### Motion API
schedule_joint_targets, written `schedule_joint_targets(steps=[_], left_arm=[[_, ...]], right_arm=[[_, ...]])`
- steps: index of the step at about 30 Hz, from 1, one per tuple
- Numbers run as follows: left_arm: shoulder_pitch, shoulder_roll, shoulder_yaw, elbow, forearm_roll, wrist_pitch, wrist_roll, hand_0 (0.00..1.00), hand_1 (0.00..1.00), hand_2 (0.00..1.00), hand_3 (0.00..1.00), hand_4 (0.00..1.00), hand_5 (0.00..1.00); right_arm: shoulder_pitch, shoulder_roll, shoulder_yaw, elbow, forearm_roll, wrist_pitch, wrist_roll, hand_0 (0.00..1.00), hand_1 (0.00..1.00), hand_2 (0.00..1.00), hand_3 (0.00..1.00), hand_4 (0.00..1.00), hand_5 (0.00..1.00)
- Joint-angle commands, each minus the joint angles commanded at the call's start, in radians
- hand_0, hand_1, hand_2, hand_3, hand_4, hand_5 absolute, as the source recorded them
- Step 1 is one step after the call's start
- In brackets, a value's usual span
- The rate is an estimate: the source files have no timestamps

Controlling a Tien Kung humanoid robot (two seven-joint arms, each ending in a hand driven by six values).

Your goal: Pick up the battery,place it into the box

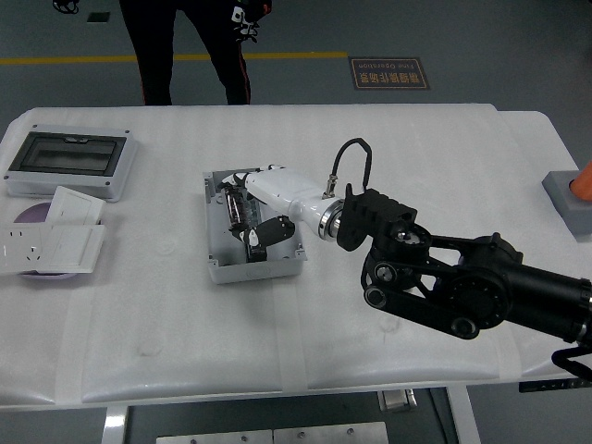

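open grey plastic box [217, 264] mid-table; right hand [254, 208] over its inside. clear-lidded grey enclosure [69, 162] far left, white socket plates [51, 245] before it.

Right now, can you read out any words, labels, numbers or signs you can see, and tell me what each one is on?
Floor sign beyond the table: two lines of text, too small and blurred to read.
Person at the far side: a white mark on the dark clothing, not readable.
Box, the right hand reaching into it, lidded enclosure and socket plates: no readable print.
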Motion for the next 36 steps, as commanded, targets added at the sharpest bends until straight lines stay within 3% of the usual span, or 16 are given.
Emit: schedule_joint_targets(steps=[9, 14, 21, 26, 29, 30, 35, 36], left_arm=[[-0.003, 0.001, 0.000, 0.001, 0.003, -0.003, 0.002, 0.543, 0.649, 0.583, 0.540, 0.453, 0.429], [-0.005, 0.002, 0.000, 0.002, 0.003, -0.003, 0.002, 0.544, 0.649, 0.581, 0.539, 0.452, 0.428], [-0.004, -0.003, -0.001, 0.000, 0.005, -0.002, 0.004, 0.543, 0.649, 0.580, 0.539, 0.453, 0.426], [0.000, -0.004, -0.021, -0.002, 0.027, -0.001, 0.013, 0.543, 0.649, 0.578, 0.539, 0.454, 0.418], [0.003, -0.009, -0.018, -0.003, 0.024, 0.000, 0.014, 0.543, 0.649, 0.578, 0.539, 0.454, 0.418], [0.004, -0.010, -0.017, -0.004, 0.023, 0.000, 0.015, 0.543, 0.649, 0.579, 0.539, 0.456, 0.418], [0.008, -0.012, -0.013, -0.004, 0.022, 0.000, 0.017, 0.543, 0.649, 0.579, 0.539, 0.456, 0.418], [0.009, -0.012, -0.015, -0.005, 0.025, 0.000, 0.019, 0.544, 0.650, 0.582, 0.539, 0.458, 0.414]], right_arm=[[-0.007, 0.001, -0.010, -0.041, 0.011, -0.009, 0.008, 0.998, 0.993, 0.998, 0.998, 0.873, 0.430], [-0.003, -0.036, 0.044, -0.030, 0.015, -0.015, 0.008, 0.998, 0.993, 0.998, 0.998, 0.888, 0.446], [-0.031, -0.136, 0.195, 0.012, 0.010, -0.042, 0.006, 0.998, 0.989, 0.998, 0.998, 0.898, 0.456], [-0.109, -0.155, 0.331, -0.010, 0.017, -0.079, 0.023, 0.998, 0.957, 0.955, 0.998, 0.901, 0.468], [-0.164, -0.159, 0.427, -0.017, 0.076, -0.138, 0.068, 0.998, 0.957, 0.955, 0.998, 0.901, 0.468], [-0.179, -0.165, 0.462, -0.013, 0.103, -0.155, 0.088, 0.998, 0.885, 0.925, 0.998, 0.899, 0.475], [-0.225, -0.213, 0.618, 0.060, 0.257, -0.181, 0.183, 0.998, 0.885, 0.925, 0.998, 0.899, 0.475], [-0.227, -0.222, 0.646, 0.065, 0.286, -0.183, 0.193, 0.780, 0.634, 0.666, 0.673, 0.938, 0.731]])
